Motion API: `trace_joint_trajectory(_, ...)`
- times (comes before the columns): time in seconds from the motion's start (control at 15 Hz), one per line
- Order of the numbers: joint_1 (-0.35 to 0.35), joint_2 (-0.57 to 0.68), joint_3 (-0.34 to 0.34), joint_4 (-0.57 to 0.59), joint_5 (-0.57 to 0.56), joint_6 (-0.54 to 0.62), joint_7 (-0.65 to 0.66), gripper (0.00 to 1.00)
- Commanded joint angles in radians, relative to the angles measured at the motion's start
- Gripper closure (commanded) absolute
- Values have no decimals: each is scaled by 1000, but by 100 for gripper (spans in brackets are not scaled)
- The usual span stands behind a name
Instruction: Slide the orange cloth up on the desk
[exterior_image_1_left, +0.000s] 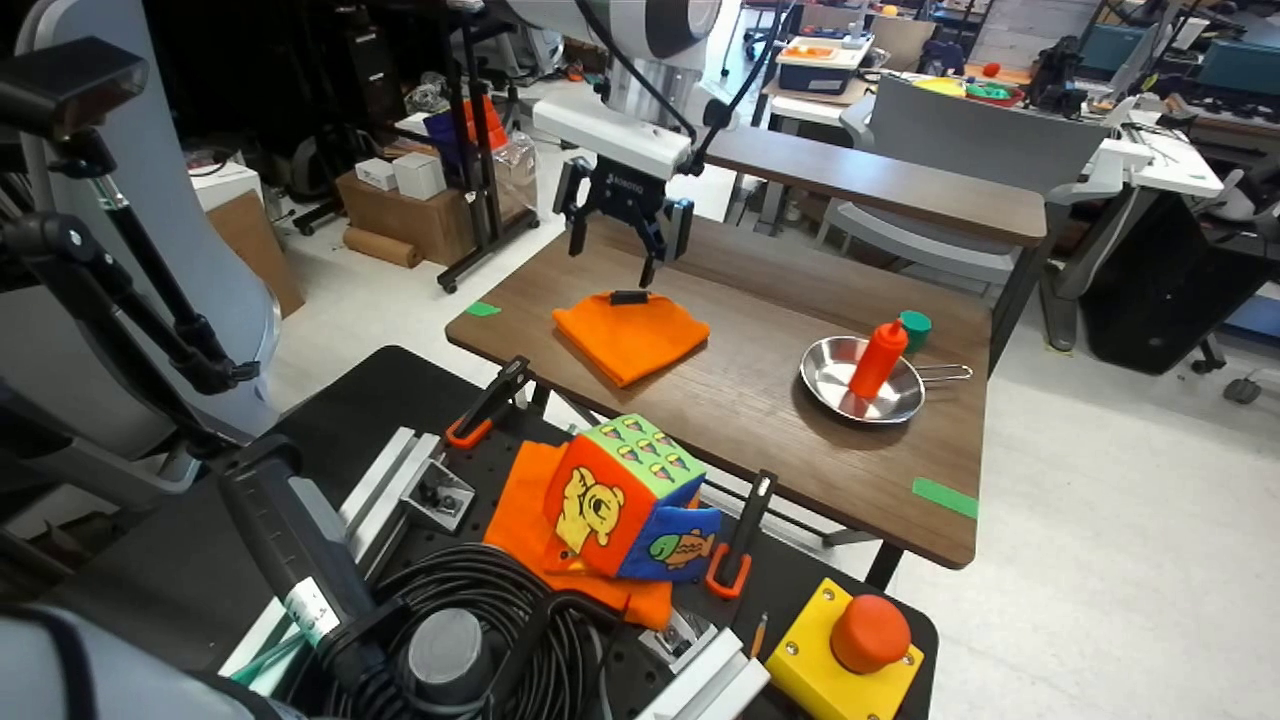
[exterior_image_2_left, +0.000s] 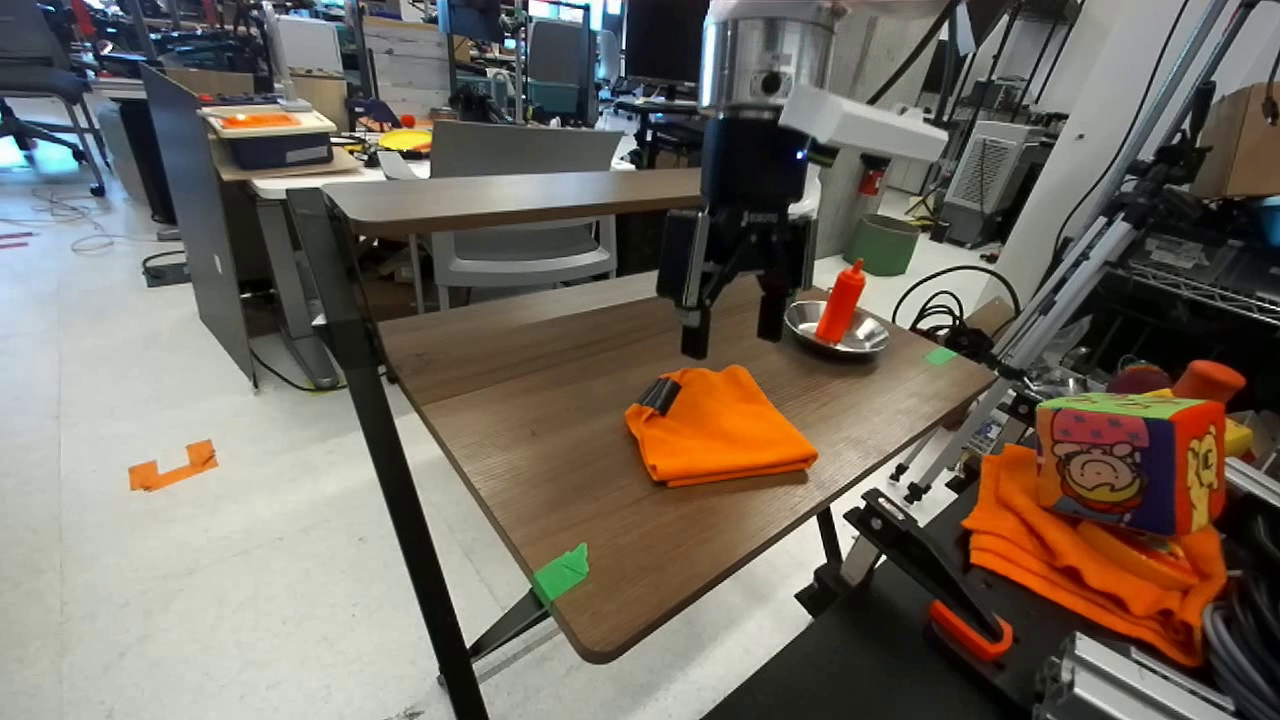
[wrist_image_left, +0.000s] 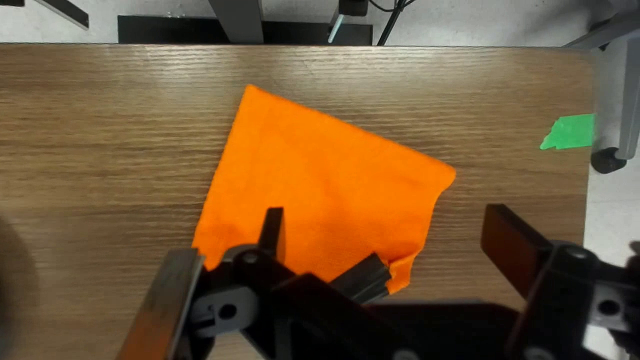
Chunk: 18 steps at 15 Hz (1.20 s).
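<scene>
Item 1. Orange cloth, qty 1. Folded, flat on desk, nearer the edge by the black bench than the raised shelf. Black clip at its shelf-side edge; wrist view is part-blocked there, so we can't be sure it grips the fabric.

Item 2. Hand, qty 1. Fingers spread wide, nothing held; hangs above the cloth's clip side, apart from it in both ext. views.

Item 3. Pan w/ red bottle in it, same desk, well apart from cloth. Not req'd, we judge.

Status. Hand is over the work, no contact yet. Assuming "up" means toward the shelf, we rate the slide as not done: desk surface lies btwn cloth and shelf. Left to do, est.: lower hand, press or pinch cloth, draw it shelfward, release. Poss. fault: folds shifting or rucking en route.
</scene>
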Motion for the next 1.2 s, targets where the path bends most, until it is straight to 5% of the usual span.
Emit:
trace_joint_trajectory(0.0,1,128,4,112,34,-45,-13,0)
trace_joint_trajectory(0.47,21,329,-30,265,20,-8,63,0)
trace_joint_trajectory(1.13,108,628,-184,786,-17,-18,338,0)
